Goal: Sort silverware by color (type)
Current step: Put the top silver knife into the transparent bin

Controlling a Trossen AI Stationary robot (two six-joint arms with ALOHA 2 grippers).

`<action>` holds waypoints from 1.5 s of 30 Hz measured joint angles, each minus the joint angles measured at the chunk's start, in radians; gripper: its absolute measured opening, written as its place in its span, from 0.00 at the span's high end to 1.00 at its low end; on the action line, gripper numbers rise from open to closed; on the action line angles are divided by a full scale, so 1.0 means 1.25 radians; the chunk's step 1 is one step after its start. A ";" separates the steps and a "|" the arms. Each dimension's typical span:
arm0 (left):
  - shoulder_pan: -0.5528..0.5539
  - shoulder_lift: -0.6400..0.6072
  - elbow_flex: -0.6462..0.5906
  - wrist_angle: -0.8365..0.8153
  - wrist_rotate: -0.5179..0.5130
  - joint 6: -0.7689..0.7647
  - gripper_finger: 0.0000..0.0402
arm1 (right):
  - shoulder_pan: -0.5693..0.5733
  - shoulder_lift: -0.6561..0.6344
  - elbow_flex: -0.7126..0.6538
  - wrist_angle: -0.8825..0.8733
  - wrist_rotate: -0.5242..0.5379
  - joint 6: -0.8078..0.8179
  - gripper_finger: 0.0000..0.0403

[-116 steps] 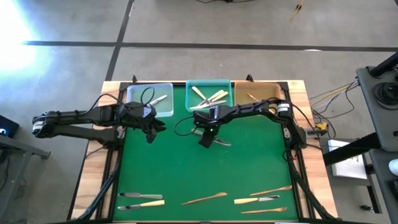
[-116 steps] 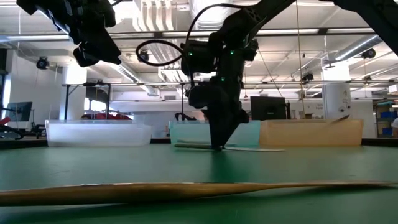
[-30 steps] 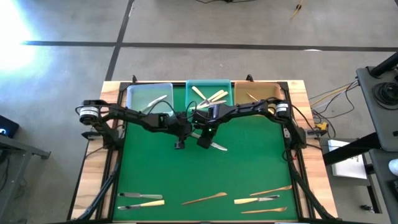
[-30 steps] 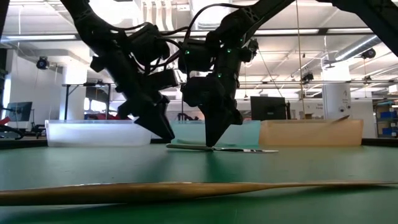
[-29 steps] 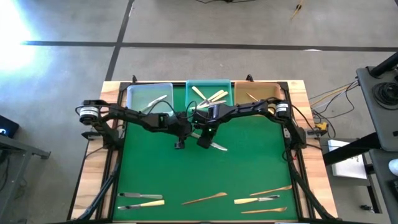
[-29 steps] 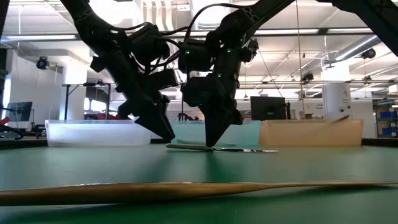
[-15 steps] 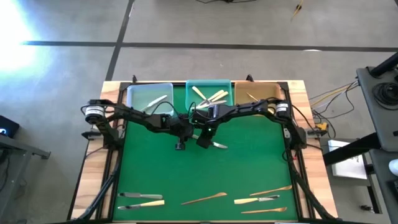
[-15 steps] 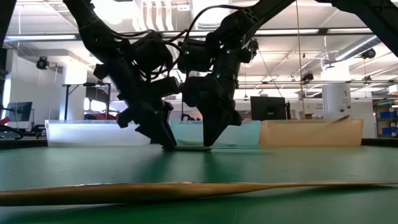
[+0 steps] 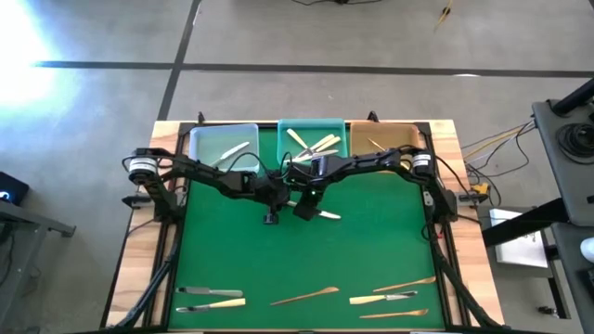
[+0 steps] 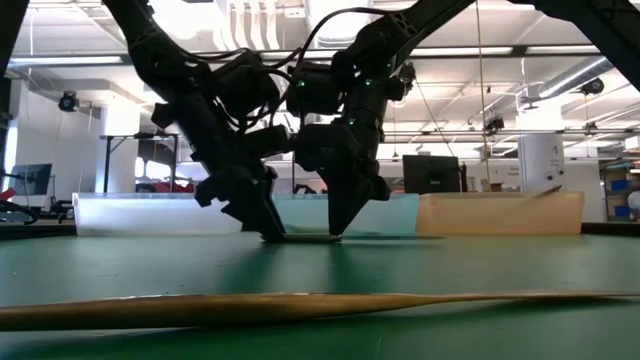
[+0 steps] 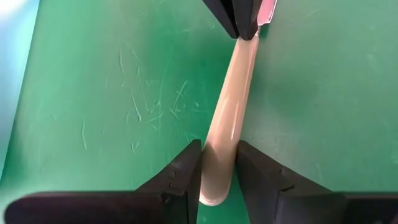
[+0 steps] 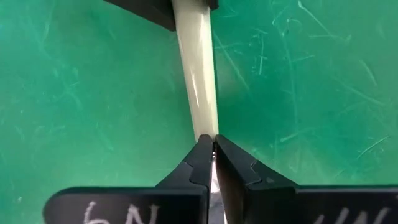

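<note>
Two grippers on one knife, centre of the high view, flat on the green surface just below the teal tray. Right gripper clenched on the junction of cream handle and silver blade, probably to steady it. Left gripper with fingers around the handle end, touching or almost. Likely a handover. More silverware along the lower edge.

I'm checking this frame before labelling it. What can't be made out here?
- Left wrist view: the blade's far end is cut off by the picture's edge, beyond the right gripper's fingers.
- Right wrist view: the right gripper covers the utensil's silver end.
- High view: both arms hide the grip; utensils along the near edge are too small to type.
</note>
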 joint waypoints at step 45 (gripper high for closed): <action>0.005 -0.155 0.023 -0.353 0.024 -0.111 0.97 | -0.032 -0.086 0.000 -0.017 0.004 -0.009 0.67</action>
